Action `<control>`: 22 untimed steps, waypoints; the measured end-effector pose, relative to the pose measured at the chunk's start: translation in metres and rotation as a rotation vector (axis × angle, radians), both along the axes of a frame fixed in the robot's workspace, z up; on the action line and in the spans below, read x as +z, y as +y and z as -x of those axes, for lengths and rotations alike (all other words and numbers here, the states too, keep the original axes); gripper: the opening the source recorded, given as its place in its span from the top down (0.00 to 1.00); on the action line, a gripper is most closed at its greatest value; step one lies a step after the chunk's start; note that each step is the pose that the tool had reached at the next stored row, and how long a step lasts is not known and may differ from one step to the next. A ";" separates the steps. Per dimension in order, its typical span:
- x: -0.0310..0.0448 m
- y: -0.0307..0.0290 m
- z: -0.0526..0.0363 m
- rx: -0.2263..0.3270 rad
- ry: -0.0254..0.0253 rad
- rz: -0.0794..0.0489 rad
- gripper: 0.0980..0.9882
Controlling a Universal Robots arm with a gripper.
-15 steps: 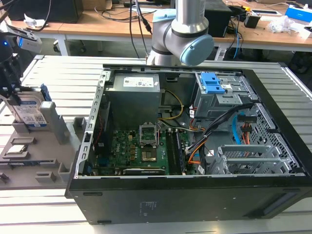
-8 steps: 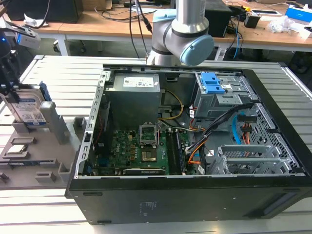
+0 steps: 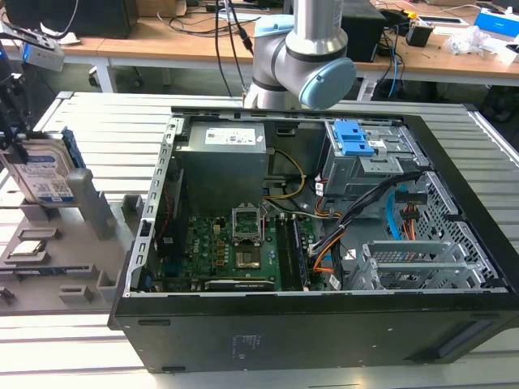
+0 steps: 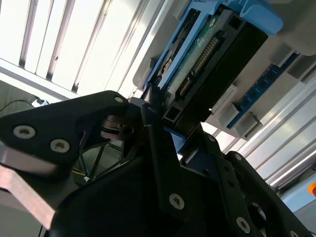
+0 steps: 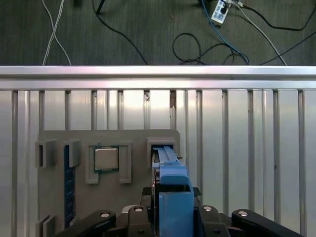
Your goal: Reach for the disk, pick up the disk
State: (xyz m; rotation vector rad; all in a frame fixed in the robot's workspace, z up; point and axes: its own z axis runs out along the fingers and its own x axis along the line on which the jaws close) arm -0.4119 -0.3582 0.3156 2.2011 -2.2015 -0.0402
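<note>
Exterior view: the disk stood on end in a slot of the grey fixture, long axis upright. The fixture lay just outside the open computer case. The gripper hung directly above the fixture, over the disk's top end. Second wrist view: black fingers lay against the disk's two broad faces, pinching it (contact judged by eye). First wrist view: looking down the disk's length, the gripper straddled its blue rail. The disk's far end sat at the fixture's slot, beside the chip.
</note>
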 end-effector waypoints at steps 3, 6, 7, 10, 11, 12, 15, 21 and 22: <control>0.0063 0.0000 0.0000 0.000 0.0000 0.000 0.70; 0.0105 0.0001 0.0000 0.000 0.0000 0.000 0.70; 0.0129 0.0001 0.0000 0.000 0.0000 0.000 0.70; 0.0168 0.0001 -0.0001 0.000 0.0001 0.000 0.70; 0.0176 0.0001 -0.0001 0.000 0.0000 0.000 0.70; 0.0184 0.0001 -0.0001 0.000 0.0000 0.000 0.70; 0.0226 0.0001 -0.0001 0.000 0.0000 0.000 0.70; 0.0311 0.0002 -0.0002 0.000 -0.0001 0.000 0.70; 0.0325 0.0002 -0.0003 0.000 0.0000 0.000 0.70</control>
